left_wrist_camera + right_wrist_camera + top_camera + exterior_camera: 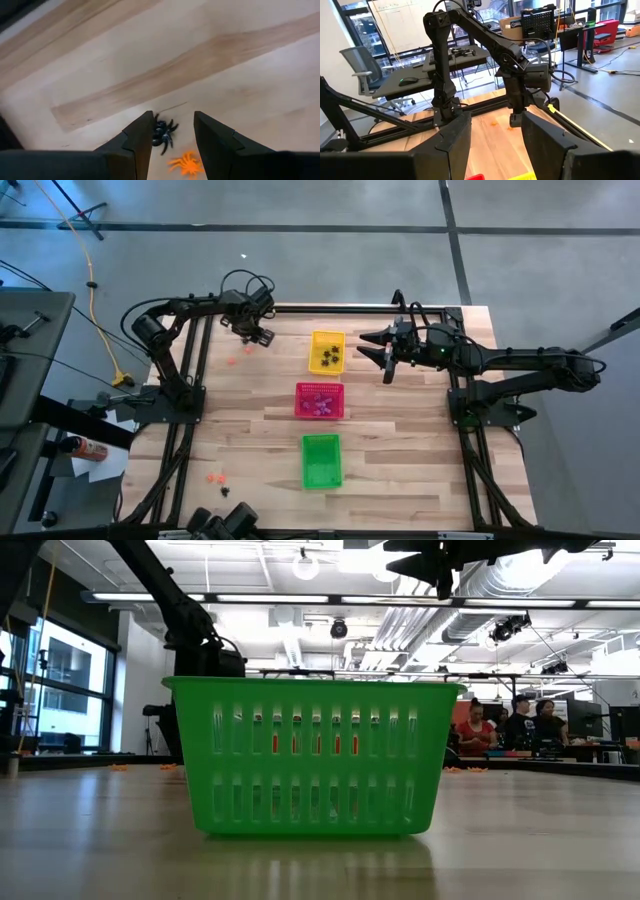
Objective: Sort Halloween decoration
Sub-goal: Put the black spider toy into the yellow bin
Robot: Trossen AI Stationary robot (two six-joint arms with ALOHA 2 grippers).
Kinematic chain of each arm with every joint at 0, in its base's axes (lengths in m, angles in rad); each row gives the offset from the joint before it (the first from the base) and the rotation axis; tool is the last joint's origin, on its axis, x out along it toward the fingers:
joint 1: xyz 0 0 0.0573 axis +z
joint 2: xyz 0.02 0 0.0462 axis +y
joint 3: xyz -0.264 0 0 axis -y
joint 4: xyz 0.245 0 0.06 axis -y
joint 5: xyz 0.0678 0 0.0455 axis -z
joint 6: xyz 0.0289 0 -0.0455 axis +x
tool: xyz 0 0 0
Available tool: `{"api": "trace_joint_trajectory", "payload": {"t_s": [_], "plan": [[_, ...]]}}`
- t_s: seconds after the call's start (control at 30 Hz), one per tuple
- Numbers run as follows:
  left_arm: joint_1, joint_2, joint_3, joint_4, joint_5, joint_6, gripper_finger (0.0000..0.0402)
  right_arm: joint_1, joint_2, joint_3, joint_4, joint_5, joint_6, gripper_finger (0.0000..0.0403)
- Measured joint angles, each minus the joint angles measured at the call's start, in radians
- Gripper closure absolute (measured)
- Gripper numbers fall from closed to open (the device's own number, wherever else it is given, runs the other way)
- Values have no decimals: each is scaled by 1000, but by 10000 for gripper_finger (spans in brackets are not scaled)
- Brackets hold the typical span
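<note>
My left gripper (257, 336) hangs over the table's far left part, open. In the left wrist view its fingers (172, 145) stand on either side of a small black spider trinket (163, 134) lying on the wood, close to one finger (140, 137). An orange spider trinket (186, 162) lies just beside it. My right gripper (385, 358) is open and empty, raised just right of the yellow basket (327, 352), which holds black trinkets. The red basket (319, 400) holds purple-pink ones. The green basket (321, 461) stands nearest (312, 758).
The three baskets stand in a row down the table's middle. Orange trinkets (231, 362) lie near my left gripper. More orange ones (213, 477) and a black one (225, 491) lie at the near left. People sit in the room beyond the table (500, 725).
</note>
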State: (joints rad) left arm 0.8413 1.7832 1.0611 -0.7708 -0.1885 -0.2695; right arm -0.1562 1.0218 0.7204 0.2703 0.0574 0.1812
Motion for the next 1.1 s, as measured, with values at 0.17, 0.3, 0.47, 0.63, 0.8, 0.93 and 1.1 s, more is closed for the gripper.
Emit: {"api": "trace_joint_trajectory", "payload": {"t_s": [0.17, 0.3, 0.47, 0.63, 0.8, 0.93, 1.1], "plan": [[0, 0, 0, 0, -8, 0, 273, 0, 0, 0, 0, 0, 1, 234], [0, 0, 0, 2, 3, -9, 273, 0, 0, 0, 0, 0, 1, 234], [2, 1, 0, 9, 15, -17, 273, 0, 0, 0, 0, 0, 1, 234], [3, 1, 0, 10, 14, -17, 273, 0, 0, 0, 0, 0, 1, 234], [3, 1, 0, 10, 13, -34, 273, 0, 0, 0, 0, 0, 1, 234], [8, 1, 0, 7, -29, -43, 273, 0, 0, 0, 0, 0, 2, 234], [30, 1, 0, 12, 16, -77, 273, 0, 0, 0, 0, 0, 2, 234]]}}
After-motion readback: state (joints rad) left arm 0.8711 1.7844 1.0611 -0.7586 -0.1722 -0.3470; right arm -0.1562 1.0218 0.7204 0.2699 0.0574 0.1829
